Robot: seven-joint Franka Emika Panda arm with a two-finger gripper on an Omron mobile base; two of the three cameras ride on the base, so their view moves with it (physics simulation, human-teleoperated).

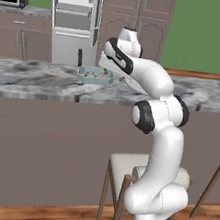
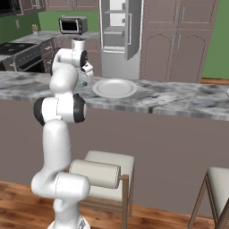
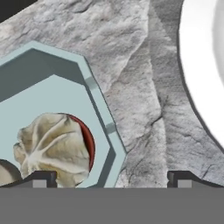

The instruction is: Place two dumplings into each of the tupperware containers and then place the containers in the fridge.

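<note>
Two dumplings: lay in the teal container [image 3: 52, 100], one whole dumpling [image 3: 54, 146] in hand view, another at the edge.
Container place: on the tabletop [image 1: 31, 76], near the white plate [image 2: 115, 87].
Tool [image 3: 111, 177]: wide, holding nothing.
Key relation: container rim sat between the fingertips, its bulk toward one fingertip; fridge [image 1: 73, 9] behind, open.
</note>
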